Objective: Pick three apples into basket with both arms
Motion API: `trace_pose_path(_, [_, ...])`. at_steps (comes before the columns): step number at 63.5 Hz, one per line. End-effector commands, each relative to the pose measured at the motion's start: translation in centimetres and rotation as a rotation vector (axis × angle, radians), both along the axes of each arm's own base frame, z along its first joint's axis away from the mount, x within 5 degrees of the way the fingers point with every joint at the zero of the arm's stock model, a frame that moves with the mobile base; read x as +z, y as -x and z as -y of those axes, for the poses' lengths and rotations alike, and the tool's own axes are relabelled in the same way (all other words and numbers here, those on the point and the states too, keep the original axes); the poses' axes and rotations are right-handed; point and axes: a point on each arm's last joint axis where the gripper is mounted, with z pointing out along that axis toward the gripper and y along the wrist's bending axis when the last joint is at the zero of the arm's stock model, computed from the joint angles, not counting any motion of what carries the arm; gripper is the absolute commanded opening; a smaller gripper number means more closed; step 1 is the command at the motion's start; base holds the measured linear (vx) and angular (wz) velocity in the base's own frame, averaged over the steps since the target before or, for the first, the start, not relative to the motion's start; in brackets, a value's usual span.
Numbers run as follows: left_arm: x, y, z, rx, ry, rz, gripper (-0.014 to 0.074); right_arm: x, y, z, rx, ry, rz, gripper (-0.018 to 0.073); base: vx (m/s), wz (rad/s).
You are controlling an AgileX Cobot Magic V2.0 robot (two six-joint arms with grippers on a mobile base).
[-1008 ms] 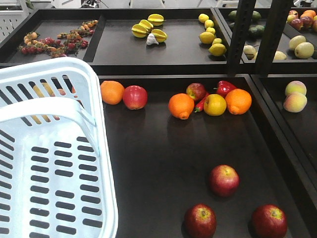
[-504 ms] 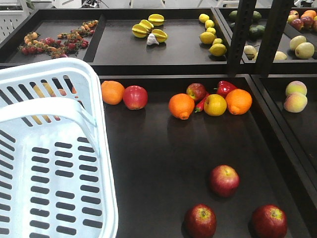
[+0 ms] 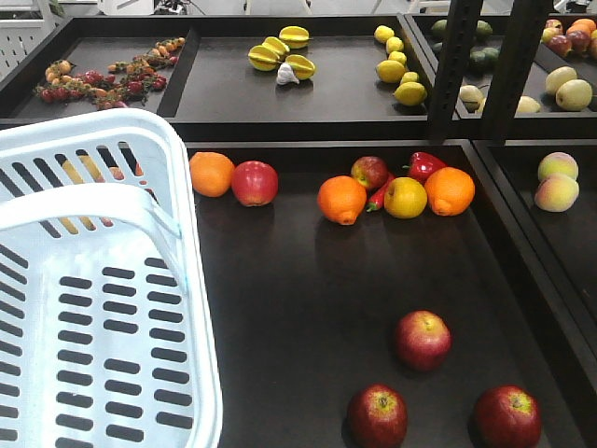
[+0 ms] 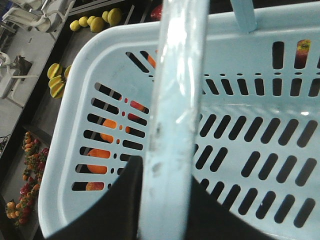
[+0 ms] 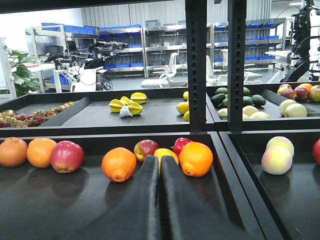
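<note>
The three apples (image 3: 422,340) lie loose in a triangle at the near right of the black tray (image 3: 298,280), none touching another, all well apart from the basket (image 3: 198,336). None is in the basket, so by my reading no pick has begun.

The basket hangs tilted over the tray's left side with its mouth up towards the front camera, which looks like a way to shorten the carry for the other arm. The left wrist view explains the tilt: the left hand (image 4: 165,176) is clamped on the swing handle (image 4: 175,100), dark fingers (image 4: 117,205) on either side of it.

The right hand (image 5: 159,162) has its fingers pressed together with nothing between them. It points at the back row of fruit, an orange (image 5: 118,163) and a red pepper (image 5: 181,145) among them (the wrong fruit).

Only the front view shows all three apples, and it shows neither hand. The left wrist view shows part of one of them through a basket slot, the right wrist view none.
</note>
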Motion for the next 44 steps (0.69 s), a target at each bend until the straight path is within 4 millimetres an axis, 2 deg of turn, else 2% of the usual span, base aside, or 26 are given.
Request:
trace_pose_path(1, [1.76,0.11,0.05,-0.008,0.087,0.097,-0.0007,0.23,0.09,0.01,-0.005,0.006,0.068,-0.0009,0.0,0.0])
trace_pose_path(44, [1.76,0.11,0.04,-0.008,0.087,0.097,-0.0007,0.23,0.09,0.01,-0.005,0.006,0.068,-0.0009,0.0,0.0])
